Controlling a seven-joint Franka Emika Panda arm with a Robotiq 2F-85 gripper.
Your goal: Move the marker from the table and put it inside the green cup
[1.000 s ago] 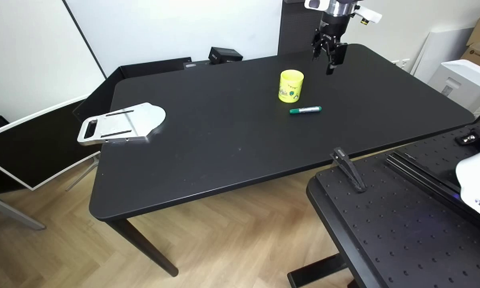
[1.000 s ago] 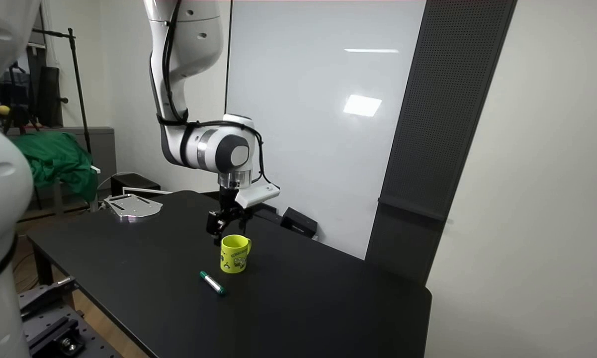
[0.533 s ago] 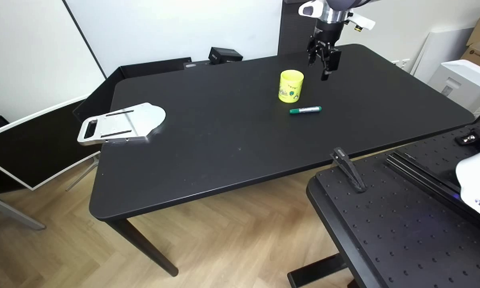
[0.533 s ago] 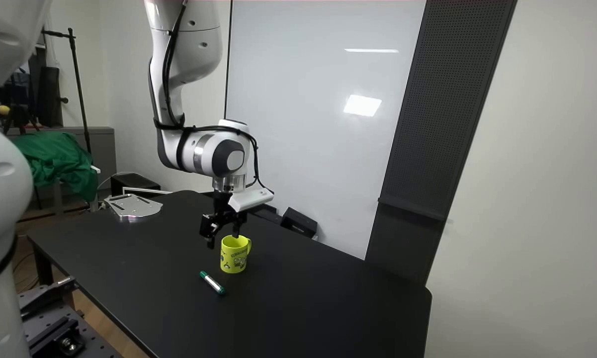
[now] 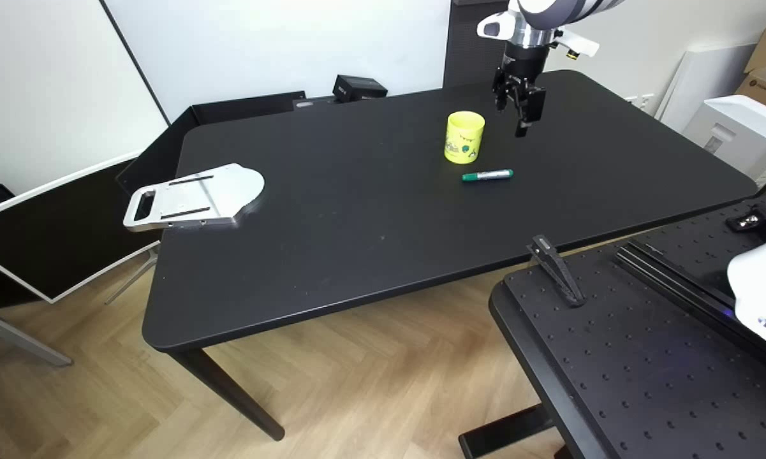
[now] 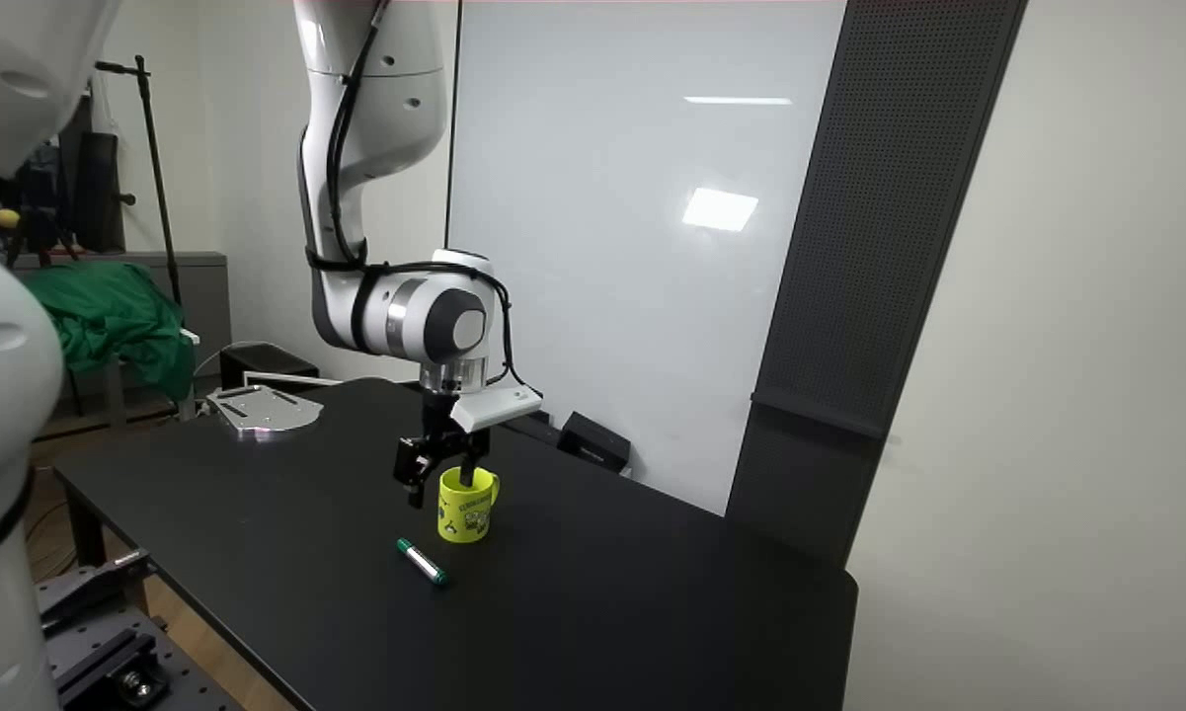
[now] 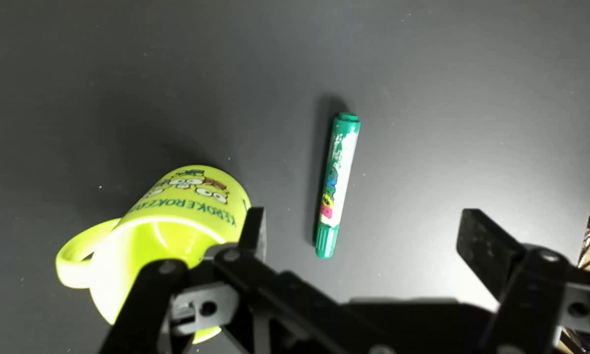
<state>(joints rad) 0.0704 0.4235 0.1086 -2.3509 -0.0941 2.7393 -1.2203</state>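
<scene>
The green-and-white marker [image 5: 488,175] lies flat on the black table [image 5: 357,210]; it also shows in the wrist view [image 7: 338,184]. The yellow-green cup [image 5: 464,137] stands upright beside it, its handle showing in an exterior view [image 6: 465,513] and in the wrist view [image 7: 186,201]. My gripper [image 5: 511,119] is open and empty, pointing down above the table near the cup. In the wrist view, the gripper [image 7: 366,226] has its fingers wide apart. The marker's capped end lies between them, and the left finger overlaps the cup's rim; contact cannot be told.
A silver plate with a handle slot [image 5: 194,194] lies at the table's edge, also in an exterior view [image 6: 267,410]. A perforated black surface [image 5: 663,357] with a bar adjoins the table. A black box [image 5: 359,88] and a whiteboard [image 6: 632,148] stand behind the table.
My gripper has moved down and, in both exterior views, a little to the left. It stays open. The marker and the cup have not moved.
</scene>
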